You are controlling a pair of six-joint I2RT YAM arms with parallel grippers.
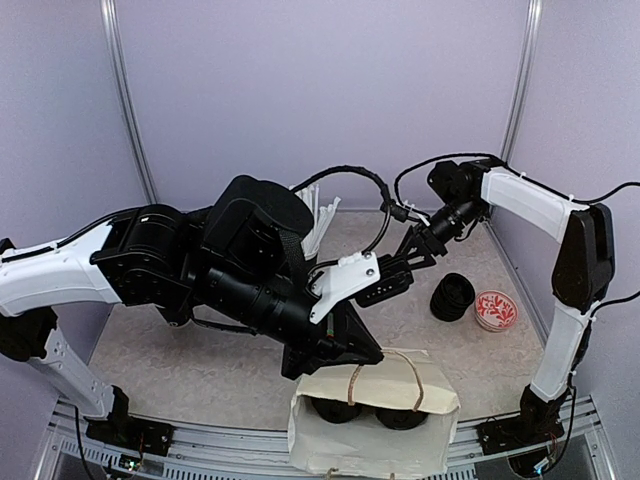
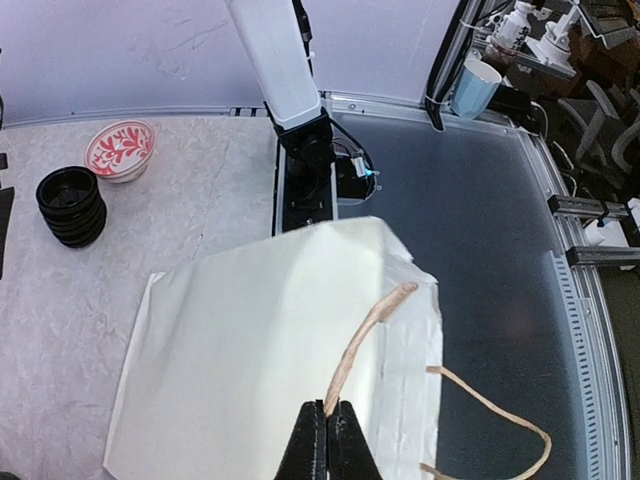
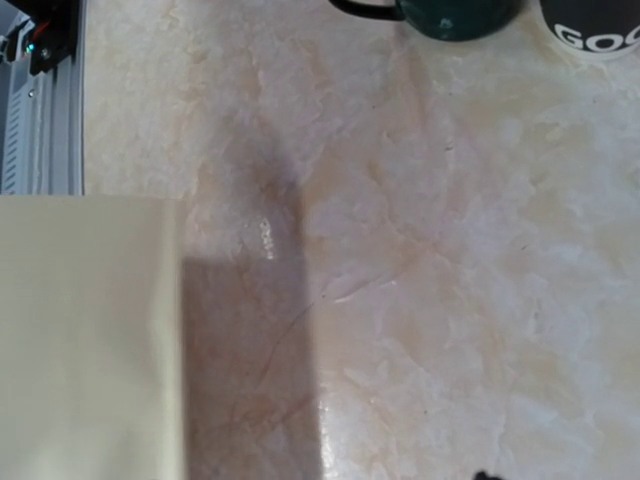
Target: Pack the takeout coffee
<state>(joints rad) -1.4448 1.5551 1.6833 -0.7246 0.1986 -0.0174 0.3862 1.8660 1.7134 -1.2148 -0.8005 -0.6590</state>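
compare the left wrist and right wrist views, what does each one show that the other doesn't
Only left wrist: the left gripper pinching the bag's twine handle, a stack of black lids, a red-patterned bowl. Only right wrist: a dark mug and a black cup with white lettering, both cut off at the top edge. Both: the cream paper bag and the marbled tabletop.

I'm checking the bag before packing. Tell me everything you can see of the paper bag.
The paper bag is cream and creased. It stands open at the near edge of the table, with two black round tops showing inside. Its twisted brown cord handle is pinched in the shut fingers of the left gripper. A second cord hangs loose.
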